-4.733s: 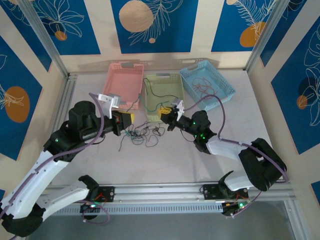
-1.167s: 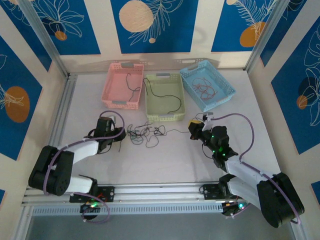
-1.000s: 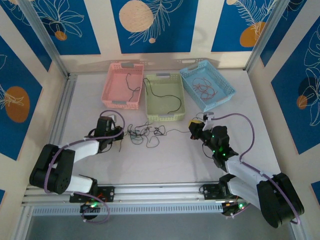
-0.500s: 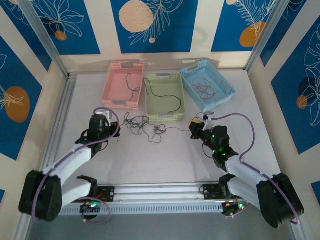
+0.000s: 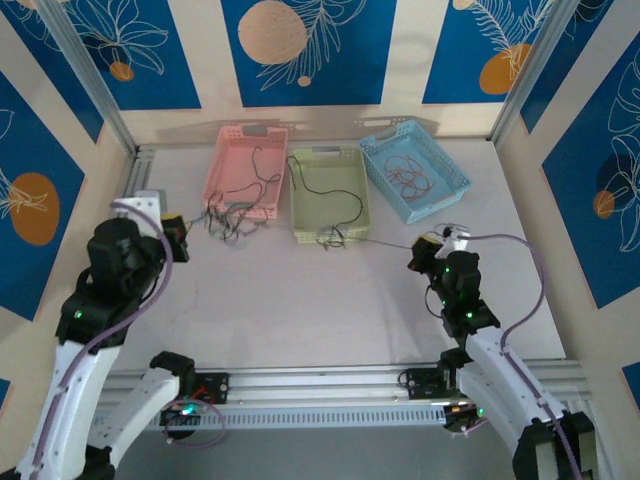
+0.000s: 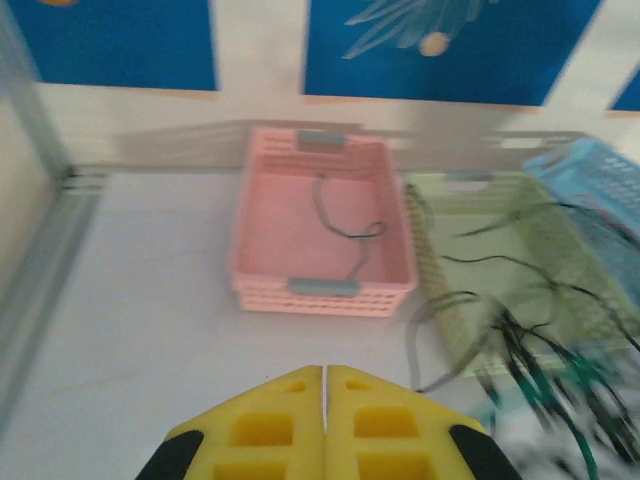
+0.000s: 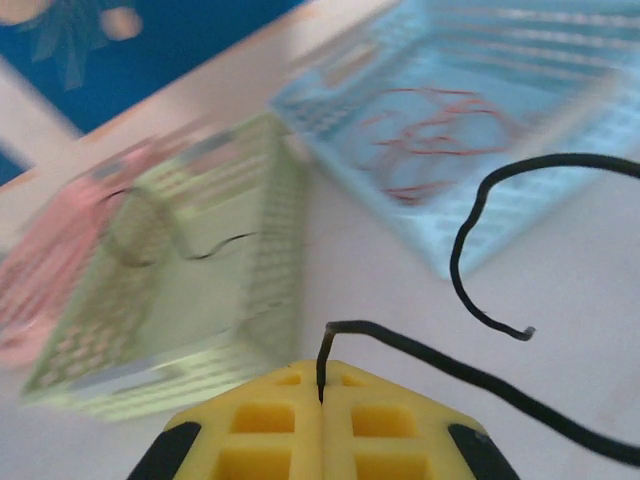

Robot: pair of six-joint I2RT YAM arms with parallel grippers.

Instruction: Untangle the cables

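Note:
A clump of black and green cables (image 5: 232, 215) hangs at the pink basket's front wall, and shows blurred at the right of the left wrist view (image 6: 545, 375). My left gripper (image 5: 178, 222) is raised just left of the clump. Its yellow pads (image 6: 324, 370) are pressed together, and a strand runs from it to the clump. One thin black cable (image 5: 380, 243) stretches taut from a small knot (image 5: 330, 238) in front of the green basket to my right gripper (image 5: 418, 246). That gripper (image 7: 321, 395) is shut on the black cable short of its free end (image 7: 470, 375).
Three baskets line the back of the table. The pink basket (image 5: 246, 131) holds a black cable, the green basket (image 5: 316, 153) holds another, and the blue basket (image 5: 400, 128) holds reddish-brown cables (image 7: 440, 130). Metal rails edge the table on the left and front.
My left arm has risen and swung back-left, dragging the clump from mid-table to the pink basket's front. My right gripper pulled right and nearer, drawing the black strand taut.

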